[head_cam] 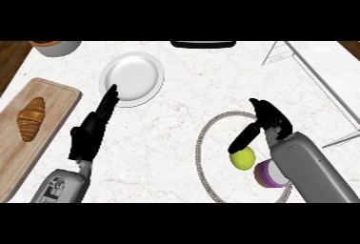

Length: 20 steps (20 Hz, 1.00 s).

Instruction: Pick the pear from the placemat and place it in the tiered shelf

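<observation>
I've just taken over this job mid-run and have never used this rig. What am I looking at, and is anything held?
This single picture looks steeply down at the counter from the robot's head. The two grey forearms with black hands are the robot's own. The left hand is open, fingers straight, pointing toward a white plate, holding nothing. The right hand is over the round placemat, a finger reaching down to the yellow-green pear, not closed round it. A purple and white item beside the pear is partly hidden by the forearm. At left, a croissant lies on a wooden board. The wire tiered shelf stands at upper right.
</observation>
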Tool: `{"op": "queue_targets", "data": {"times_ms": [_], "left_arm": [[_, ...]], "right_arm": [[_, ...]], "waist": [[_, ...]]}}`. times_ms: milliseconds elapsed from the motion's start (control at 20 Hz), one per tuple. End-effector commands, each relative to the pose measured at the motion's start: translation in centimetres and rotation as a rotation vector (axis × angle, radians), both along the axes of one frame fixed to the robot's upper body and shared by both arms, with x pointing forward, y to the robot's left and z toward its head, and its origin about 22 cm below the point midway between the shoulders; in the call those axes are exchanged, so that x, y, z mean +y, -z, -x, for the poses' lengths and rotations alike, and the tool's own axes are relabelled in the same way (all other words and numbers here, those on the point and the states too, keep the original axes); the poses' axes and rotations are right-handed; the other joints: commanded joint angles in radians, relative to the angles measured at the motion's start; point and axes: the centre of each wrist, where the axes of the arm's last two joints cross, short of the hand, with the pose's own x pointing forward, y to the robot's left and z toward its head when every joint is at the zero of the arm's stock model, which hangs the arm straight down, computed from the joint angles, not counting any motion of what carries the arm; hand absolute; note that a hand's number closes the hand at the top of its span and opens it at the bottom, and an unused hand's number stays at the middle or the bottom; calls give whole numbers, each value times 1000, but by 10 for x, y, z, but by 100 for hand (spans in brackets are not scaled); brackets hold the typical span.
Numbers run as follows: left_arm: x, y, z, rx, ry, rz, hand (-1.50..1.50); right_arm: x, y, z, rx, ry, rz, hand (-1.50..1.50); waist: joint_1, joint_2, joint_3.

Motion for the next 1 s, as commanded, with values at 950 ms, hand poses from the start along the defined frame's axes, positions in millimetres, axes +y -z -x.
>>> {"op": "queue_targets", "data": {"times_ms": [950], "left_arm": [[-13,8,3,-9,8,16,0]], "right_arm": [[10,42,-5,160,99,73,-150]], "waist": [[5,2,1]]}}
